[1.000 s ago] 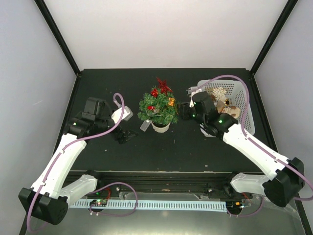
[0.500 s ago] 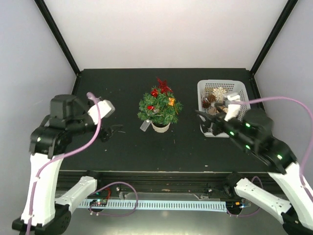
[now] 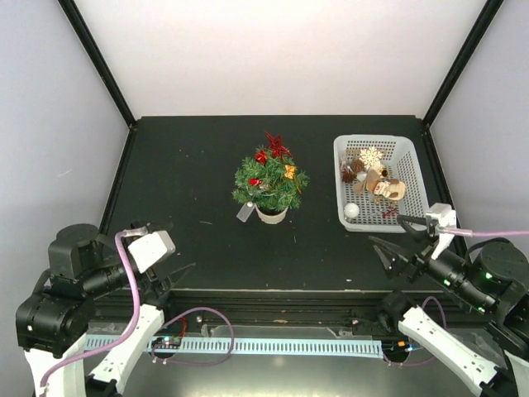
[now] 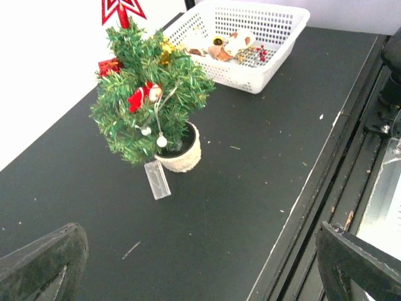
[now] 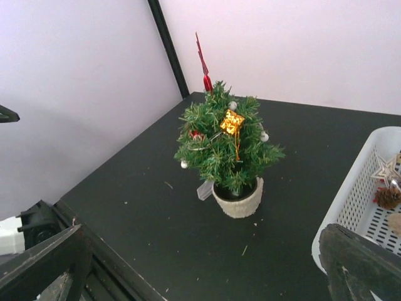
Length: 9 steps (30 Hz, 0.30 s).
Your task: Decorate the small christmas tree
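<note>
The left gripper (image 4: 200, 251) is spread wide and holds nothing; in its wrist view the two dark fingers (image 4: 44, 263) sit at the bottom corners with bare table (image 3: 190, 165) between them. In the top view it hangs over the near edge of the table, at about 7 o'clock from the tree (image 3: 269, 184) and well apart from it. The right gripper (image 3: 395, 236) is also wide apart and empty. It sits near the front right, at about 4 o'clock from the tree, just off the basket's near edge.

The tree stands around the middle of the table, touched by neither arm. Its long axis is upright: the white pot (image 3: 272, 214) sits flat on the table and the red star (image 3: 275, 145) on top points straight up, which reads as 12 o'clock from above. A pale tag (image 3: 245, 212) lies on the table at the pot's 8 o'clock. A gold gift box (image 3: 290, 172) hangs on the side toward 2 o'clock, with red ornaments (image 3: 260, 157) on the side toward 11 o'clock, and small white beads (image 4: 161, 142) show among the needles in the left wrist view.

The white mesh basket (image 3: 376, 139) stands at 3 o'clock from the tree, apart from it. Inside are a pale snowflake (image 3: 371, 155), a pinecone (image 3: 357, 169), a small figure (image 3: 384, 188) and a white ball (image 3: 352, 210).
</note>
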Available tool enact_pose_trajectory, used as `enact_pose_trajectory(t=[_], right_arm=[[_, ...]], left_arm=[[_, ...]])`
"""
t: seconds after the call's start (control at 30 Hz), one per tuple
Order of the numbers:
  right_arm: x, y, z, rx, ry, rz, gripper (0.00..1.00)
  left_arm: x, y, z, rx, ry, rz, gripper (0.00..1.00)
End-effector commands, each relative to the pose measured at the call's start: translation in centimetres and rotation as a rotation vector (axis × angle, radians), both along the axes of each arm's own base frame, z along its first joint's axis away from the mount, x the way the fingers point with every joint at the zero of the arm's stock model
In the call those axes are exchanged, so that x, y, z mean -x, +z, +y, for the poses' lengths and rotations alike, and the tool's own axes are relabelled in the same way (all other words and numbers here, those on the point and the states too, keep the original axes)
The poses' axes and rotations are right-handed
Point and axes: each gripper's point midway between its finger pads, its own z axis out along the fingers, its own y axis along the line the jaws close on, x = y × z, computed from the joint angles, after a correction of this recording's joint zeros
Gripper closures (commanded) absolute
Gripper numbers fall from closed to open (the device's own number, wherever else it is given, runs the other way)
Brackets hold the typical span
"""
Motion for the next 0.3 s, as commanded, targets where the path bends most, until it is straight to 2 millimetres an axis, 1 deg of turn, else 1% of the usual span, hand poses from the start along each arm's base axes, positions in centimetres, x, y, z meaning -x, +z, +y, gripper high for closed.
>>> enact_pose_trajectory(t=[0.0,0.13,0.27], right_arm=[[1.2,-1.9,-0.4,0.033,0.027,0.045,0.00],[1.2,-2.6,-0.3,0.039,0.027,0.064,0.00],[0.8,-2.9,-0.5,0.036,0.003,0.067,0.00]], left_arm=[[0.8,-1.5,0.2,0.006,0.014,0.041,0.01],[0.8,-1.6,0.3,0.003,0.026,0.035,0.01],[0.6,-1.6,0.4,0.009,0.037,0.032,0.01]])
